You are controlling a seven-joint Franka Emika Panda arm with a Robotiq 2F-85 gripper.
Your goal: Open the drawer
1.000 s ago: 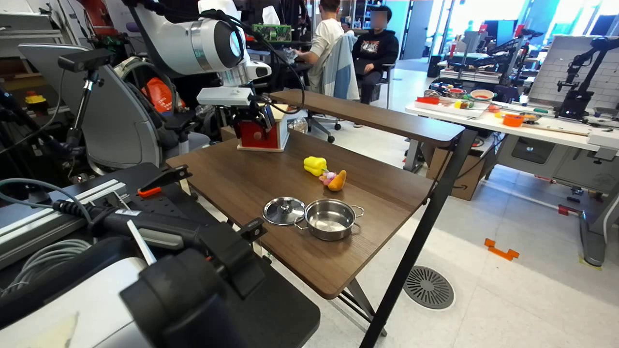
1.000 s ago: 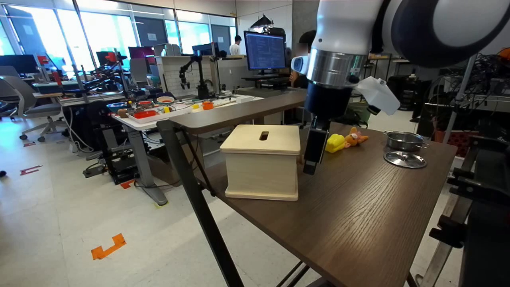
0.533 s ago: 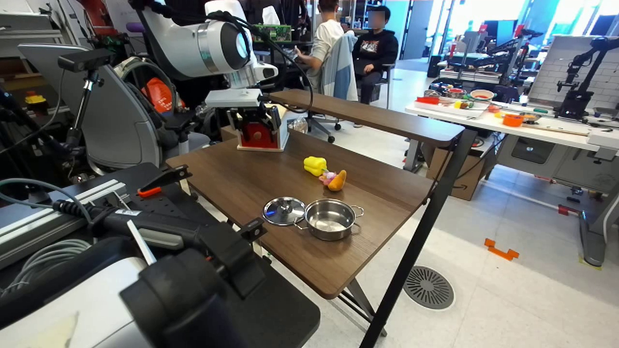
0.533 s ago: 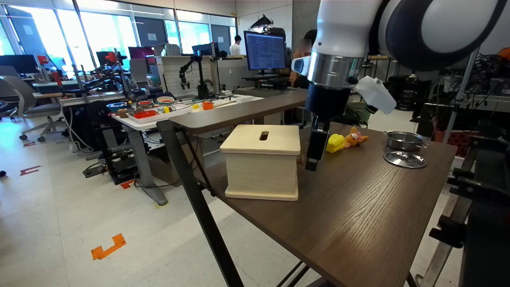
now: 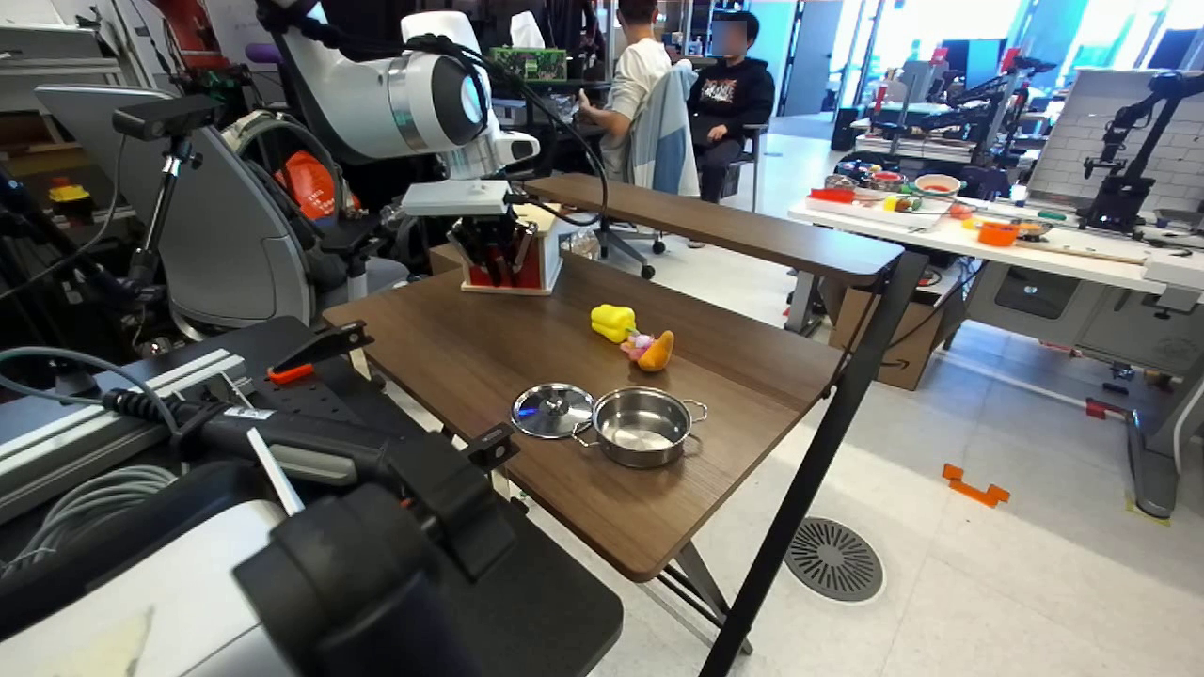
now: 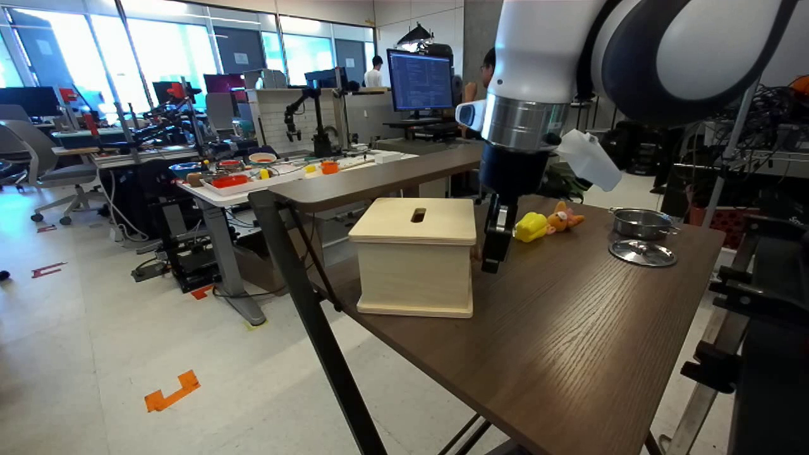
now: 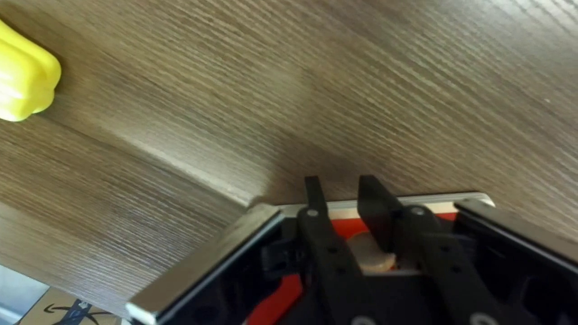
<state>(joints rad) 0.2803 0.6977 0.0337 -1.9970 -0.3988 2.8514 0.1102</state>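
Observation:
The drawer (image 5: 536, 269) is a small box with a red front and pale top at the table's far end. Its plain wooden side (image 6: 414, 278) faces me in an exterior view. Its front looks closed, mostly hidden by my gripper (image 7: 341, 179), which points down right before it. In the wrist view a round wooden knob (image 7: 364, 252) shows in the gap between the dark fingers, against the red front (image 7: 349, 225). The jaws stand partly closed, tips apart. Whether they touch the knob is unclear; in an exterior view the gripper (image 6: 496, 262) covers most of it.
On the table (image 5: 451, 334) lie a yellow pepper (image 5: 614, 322) and an orange toy (image 5: 656, 352). Nearer stand a steel pot (image 5: 642, 428) and its lid (image 5: 553, 414). A raised shelf (image 5: 715, 226) runs along one side, close to the drawer unit.
My gripper has shifted sideways in front of the drawer and dropped slightly. Its fingers, wide apart before, have come much closer together around the knob's place. The drawer has not moved.

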